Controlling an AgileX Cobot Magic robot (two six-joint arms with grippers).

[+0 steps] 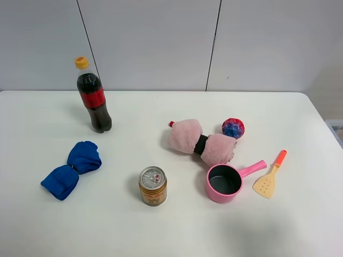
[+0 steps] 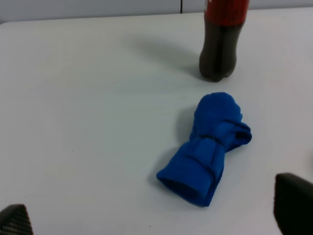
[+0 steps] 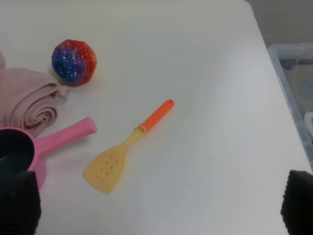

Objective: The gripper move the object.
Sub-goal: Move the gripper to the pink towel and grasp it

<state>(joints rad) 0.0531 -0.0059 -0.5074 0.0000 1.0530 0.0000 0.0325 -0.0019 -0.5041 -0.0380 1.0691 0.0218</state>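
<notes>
The pink fluffy towel [image 1: 185, 135], cinched by a black band, lies right of the table's middle, between the ball and the pink saucepan. One rolled end of it shows in the right wrist view [image 3: 24, 100]. Neither arm shows in the exterior high view. My left gripper [image 2: 151, 215] is open, with only its two dark fingertips [image 2: 293, 203] in view, and hovers near the blue cloth bundle [image 2: 208, 152]. My right gripper [image 3: 156, 203] is open and empty, above the table near the spatula [image 3: 124, 149], apart from the towel.
A cola bottle [image 1: 94, 99] stands at the back left. The blue bundle [image 1: 72, 168] lies front left. A can [image 1: 153, 186] stands in front of the middle. A pink saucepan [image 1: 228, 182], a yellow-orange spatula [image 1: 269, 178] and a colourful ball [image 1: 233, 128] sit at the right. A clear bin [image 3: 296, 73] stands beyond the right table edge.
</notes>
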